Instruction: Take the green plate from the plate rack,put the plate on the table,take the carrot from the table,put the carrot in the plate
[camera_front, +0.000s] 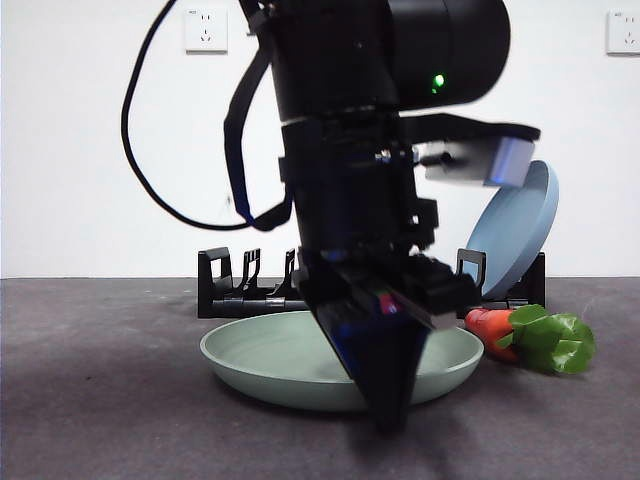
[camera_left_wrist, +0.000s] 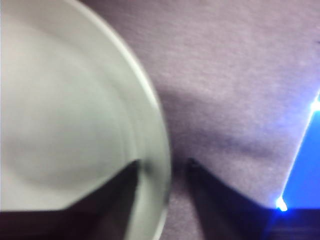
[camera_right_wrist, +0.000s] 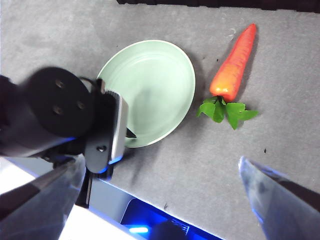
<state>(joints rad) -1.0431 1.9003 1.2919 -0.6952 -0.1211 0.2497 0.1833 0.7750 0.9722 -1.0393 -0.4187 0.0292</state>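
Pale sage-green round plate (camera_front: 270, 360) lies flat on the dark grey matte bench (camera_front: 100, 400), its near rim between the slightly parted jaws of the left pincer (camera_front: 392, 415), glossy orange toy carrot (camera_front: 492, 328) at its 3 o'clock, right pincer (camera_right_wrist: 160, 190) spread wide above.

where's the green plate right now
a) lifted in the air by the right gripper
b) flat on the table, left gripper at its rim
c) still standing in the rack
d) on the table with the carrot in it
b: the green plate lies flat on the table with the left gripper straddling its rim, while the carrot lies beside it on the table.
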